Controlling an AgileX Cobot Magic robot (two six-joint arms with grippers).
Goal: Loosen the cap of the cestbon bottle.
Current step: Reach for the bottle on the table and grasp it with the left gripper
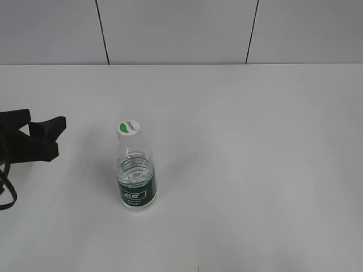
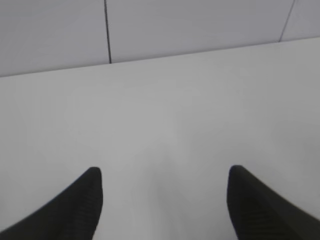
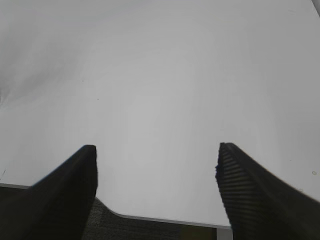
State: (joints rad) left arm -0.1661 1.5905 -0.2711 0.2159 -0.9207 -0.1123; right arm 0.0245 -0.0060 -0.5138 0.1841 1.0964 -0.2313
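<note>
The bottle (image 1: pixel 136 178) stands upright on the white desk (image 1: pixel 255 170), and only the exterior view shows it. Its cap (image 1: pixel 128 128) sits on the neck, white with a green half-circle mark; the small lettering on it is too fine to read. A dark green label band wraps the bottle near its base, and the white lettering there is also too small to make out.

Well to the left of the bottle, at the edge of the exterior view, the left end effector (image 1: pixel 57 136) reaches in, black, its arm cut off by the frame. Its fingers point toward the bottle but stay clear of it. A dark cable loops below it at the same edge.

The left wrist view shows what the exterior view only hints at: the left end effector (image 2: pixel 165 197) has its two dark fingers spread wide, with bare desk between them and a grey panelled wall (image 2: pixel 200 25) beyond. The bottle does not appear in this view.

The right end effector (image 3: pixel 155 185) shows only in the right wrist view. Its ribbed fingers are spread wide too, holding nothing, over the near edge of the desk, with a dark surface below the edge that is hard to identify.
</note>
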